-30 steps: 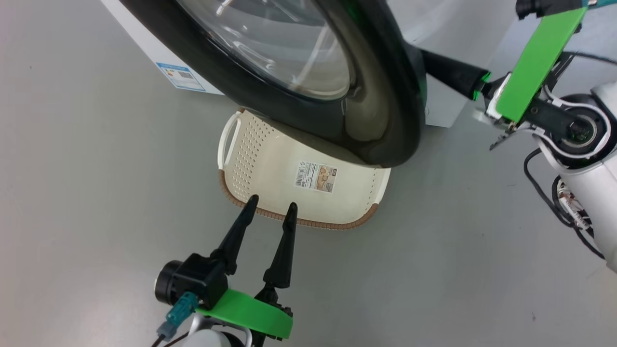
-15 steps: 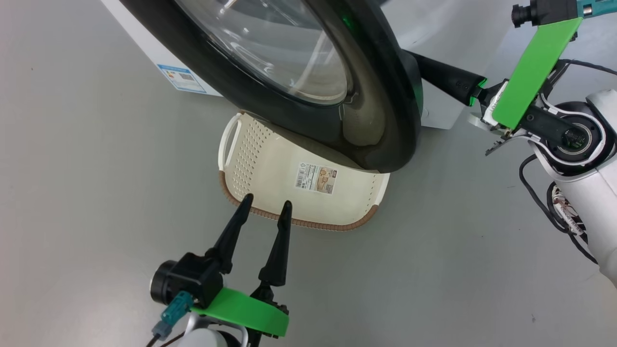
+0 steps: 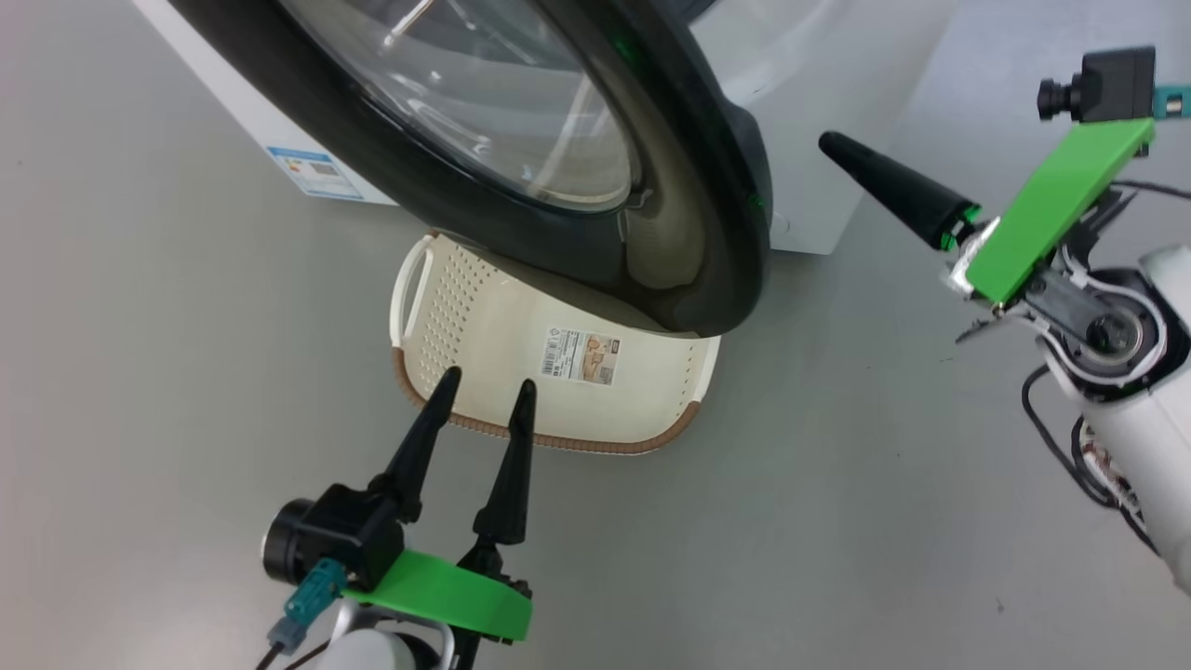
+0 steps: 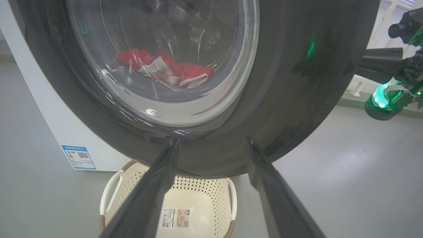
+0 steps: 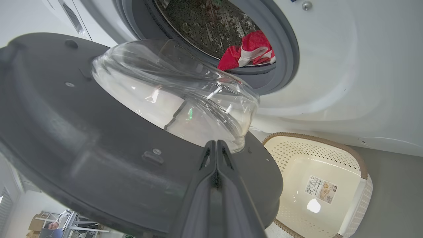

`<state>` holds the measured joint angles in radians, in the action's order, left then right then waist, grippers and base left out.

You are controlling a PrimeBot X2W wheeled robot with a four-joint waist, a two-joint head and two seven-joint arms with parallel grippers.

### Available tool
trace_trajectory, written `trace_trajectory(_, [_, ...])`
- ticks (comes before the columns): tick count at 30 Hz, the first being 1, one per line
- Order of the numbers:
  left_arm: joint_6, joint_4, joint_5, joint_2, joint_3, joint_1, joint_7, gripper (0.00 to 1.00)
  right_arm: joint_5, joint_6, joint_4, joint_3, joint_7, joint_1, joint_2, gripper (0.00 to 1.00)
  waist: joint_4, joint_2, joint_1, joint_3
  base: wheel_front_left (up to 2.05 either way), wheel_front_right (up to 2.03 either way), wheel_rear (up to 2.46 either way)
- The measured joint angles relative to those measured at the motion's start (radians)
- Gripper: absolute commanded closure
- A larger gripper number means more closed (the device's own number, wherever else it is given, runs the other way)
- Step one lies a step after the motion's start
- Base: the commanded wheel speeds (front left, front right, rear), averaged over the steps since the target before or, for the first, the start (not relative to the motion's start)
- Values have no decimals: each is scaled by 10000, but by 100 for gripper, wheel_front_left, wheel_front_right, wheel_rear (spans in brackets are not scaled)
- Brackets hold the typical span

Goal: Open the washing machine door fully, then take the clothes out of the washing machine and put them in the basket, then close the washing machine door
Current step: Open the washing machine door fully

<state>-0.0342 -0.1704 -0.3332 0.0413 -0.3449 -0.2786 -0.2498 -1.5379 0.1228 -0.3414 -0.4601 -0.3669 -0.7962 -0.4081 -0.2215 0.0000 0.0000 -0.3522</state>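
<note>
At the left, the left hand [image 3: 490, 378] hovers well above the floor, fingers spread wide with nothing between them, tips pointing level toward the washing machine door. The basket sits empty on the floor just before the washing machine [image 3: 809, 112]. It is partly under the washing machine door [image 3: 391, 158], which stands swung out above it. The clothes [image 5: 251, 46] lie red in the drum, untouched.

The change is at the right. The right hand [image 3: 831, 144], fingers pressed together and holding nothing, had its tip tucked behind the door's rim a second ago. Now it stands clear of the black edge. Its work on the door looks finished. I cannot tell whether the door is open far enough, but the right wrist view shows the drum mouth unblocked, so reaching for the clothes seems next.
</note>
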Motion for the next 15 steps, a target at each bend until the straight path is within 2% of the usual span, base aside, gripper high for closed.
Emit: trace_trajectory(15, [261, -150, 349, 8, 955, 611, 0, 0, 991, 2, 245, -863, 2073, 2460, -585, 0, 746, 0, 1, 503, 0, 0, 0])
